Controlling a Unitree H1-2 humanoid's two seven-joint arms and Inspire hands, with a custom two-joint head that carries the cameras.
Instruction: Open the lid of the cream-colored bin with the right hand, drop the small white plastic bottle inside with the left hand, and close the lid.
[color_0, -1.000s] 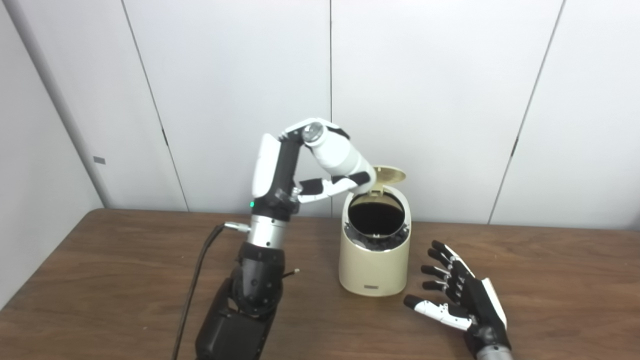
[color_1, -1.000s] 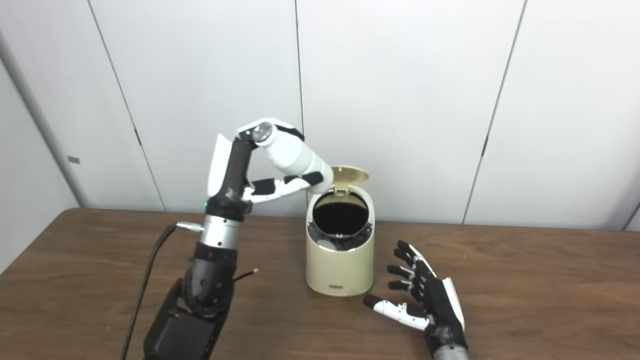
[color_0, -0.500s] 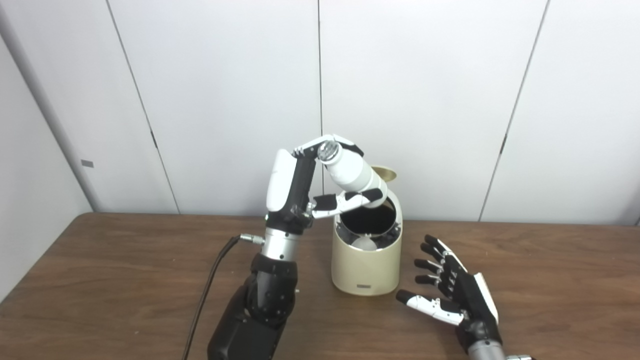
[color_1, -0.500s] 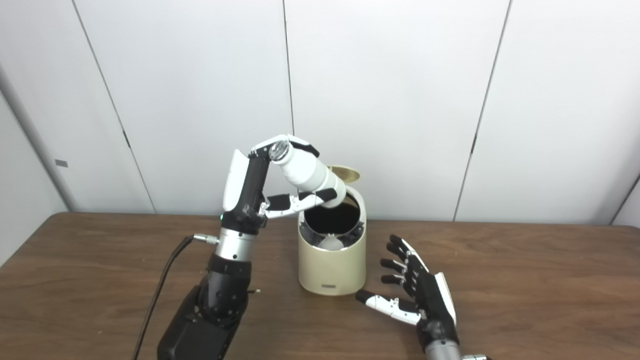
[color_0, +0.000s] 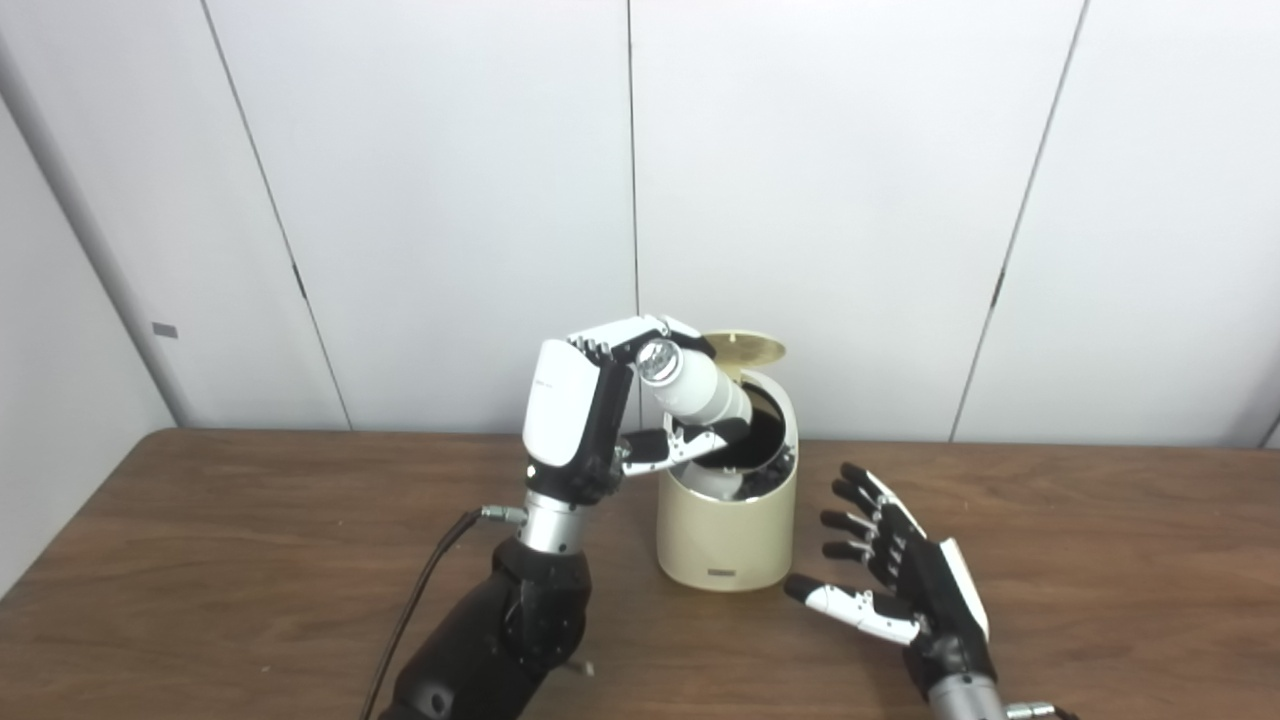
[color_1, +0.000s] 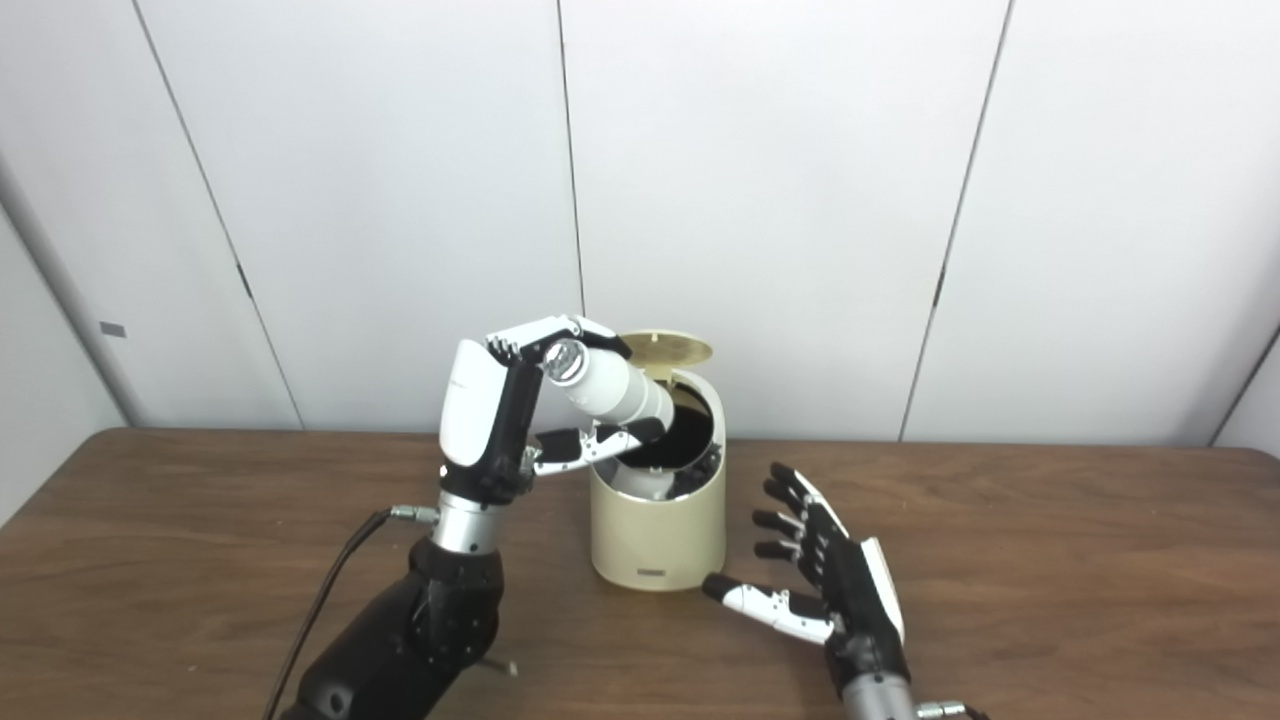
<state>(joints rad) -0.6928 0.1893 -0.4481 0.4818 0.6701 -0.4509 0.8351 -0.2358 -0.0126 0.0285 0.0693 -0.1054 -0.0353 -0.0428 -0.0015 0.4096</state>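
The cream-colored bin (color_0: 727, 535) stands mid-table with its round lid (color_0: 745, 347) swung up and back, so the dark mouth is uncovered. My left hand (color_0: 610, 400) is shut on the small white plastic bottle (color_0: 695, 388), fingers over the capped upper end and thumb under the body. The bottle slants down to the right, its lower end inside the bin's mouth. My right hand (color_0: 890, 585) rests low over the table just right of the bin, open with fingers spread, holding nothing and not touching the bin.
A black cable (color_0: 425, 575) runs from my left wrist down to the picture's bottom edge. A pale rounded thing (color_0: 713, 483) shows inside the bin's front rim. The brown table (color_0: 1100, 560) ends at white wall panels (color_0: 850, 200) right behind the bin.
The camera has shifted. Relative to the bin, my left hand has come down and carried the bottle's lower end from above the rim into the mouth. The right hand stays open beside the bin.
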